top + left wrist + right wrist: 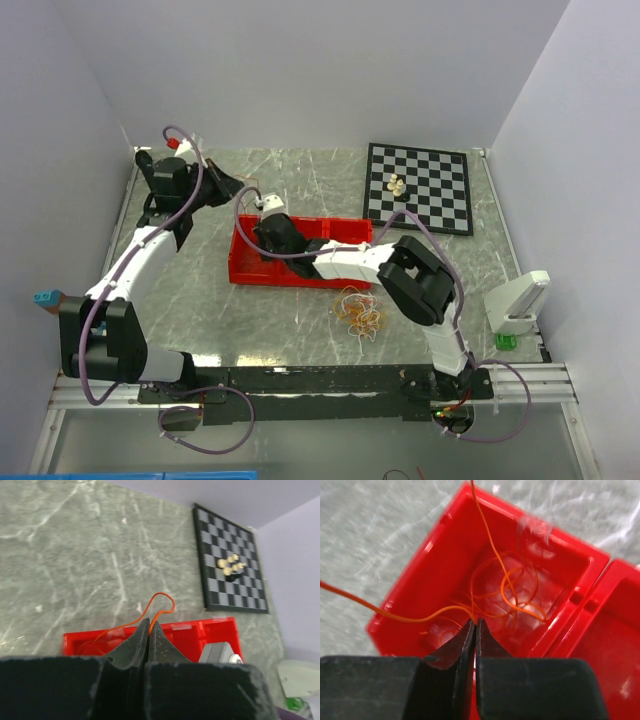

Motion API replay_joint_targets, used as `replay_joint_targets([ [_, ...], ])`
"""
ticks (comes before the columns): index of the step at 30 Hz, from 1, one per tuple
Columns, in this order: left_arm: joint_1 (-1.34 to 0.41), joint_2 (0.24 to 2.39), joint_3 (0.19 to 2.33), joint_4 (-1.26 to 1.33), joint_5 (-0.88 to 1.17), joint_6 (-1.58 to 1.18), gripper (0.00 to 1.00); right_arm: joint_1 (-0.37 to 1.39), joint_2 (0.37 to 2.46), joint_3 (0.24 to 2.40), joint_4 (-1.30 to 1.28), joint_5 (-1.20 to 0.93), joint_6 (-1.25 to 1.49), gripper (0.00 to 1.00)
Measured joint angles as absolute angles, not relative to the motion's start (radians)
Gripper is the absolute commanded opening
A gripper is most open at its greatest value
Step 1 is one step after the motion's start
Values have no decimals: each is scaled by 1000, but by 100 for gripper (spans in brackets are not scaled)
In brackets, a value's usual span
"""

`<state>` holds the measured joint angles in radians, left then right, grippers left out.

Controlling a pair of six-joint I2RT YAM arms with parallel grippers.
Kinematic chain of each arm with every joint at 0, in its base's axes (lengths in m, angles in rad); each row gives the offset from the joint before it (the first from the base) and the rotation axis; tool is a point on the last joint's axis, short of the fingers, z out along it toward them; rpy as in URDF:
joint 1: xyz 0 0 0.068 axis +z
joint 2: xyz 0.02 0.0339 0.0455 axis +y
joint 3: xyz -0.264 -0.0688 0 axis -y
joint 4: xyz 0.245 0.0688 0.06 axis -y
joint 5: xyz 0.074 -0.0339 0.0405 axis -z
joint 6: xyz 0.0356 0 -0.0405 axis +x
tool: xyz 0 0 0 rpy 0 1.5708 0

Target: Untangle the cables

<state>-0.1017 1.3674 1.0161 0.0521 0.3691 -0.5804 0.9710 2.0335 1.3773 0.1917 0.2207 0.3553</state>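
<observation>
Orange cable [161, 594] was clamped by left gripper [148, 629] and right gripper [474, 628]. Tangled cables [360, 312] were seen at the red bin's [345, 232] five o'clock.

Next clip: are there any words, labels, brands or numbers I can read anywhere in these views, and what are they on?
None are readable in any view.
Red bin: no print visible.
Chessboard: squares only, no coordinates visible.
White device at far right: any marking is too small to tell.
</observation>
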Motion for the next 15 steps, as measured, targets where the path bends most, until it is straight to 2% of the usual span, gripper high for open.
replay_joint_targets([
  [2,-107,1367,1006,40,339,-544,1,971,2054,1395,166,220,368,4],
  [3,-114,1367,1001,34,323,-527,1,971,2061,1411,148,222,375,7],
  [4,-125,1367,996,27,303,-505,1,971,2064,1423,131,224,382,15],
  [6,-158,1367,985,17,261,-464,1,971,2064,1444,99,230,397,37],
  [7,-180,1367,979,13,237,-444,1,971,2064,1451,91,233,403,43],
  [8,-199,1367,971,14,220,-427,1,971,2062,1454,84,234,411,59],
  [10,-228,1366,947,15,197,-401,1,973,2056,1452,80,229,432,81],
  [12,-241,1365,919,24,173,-381,1,976,2025,1433,76,217,432,87],
  [15,-235,1364,903,26,137,-350,1,989,1955,1360,76,220,458,89],
])
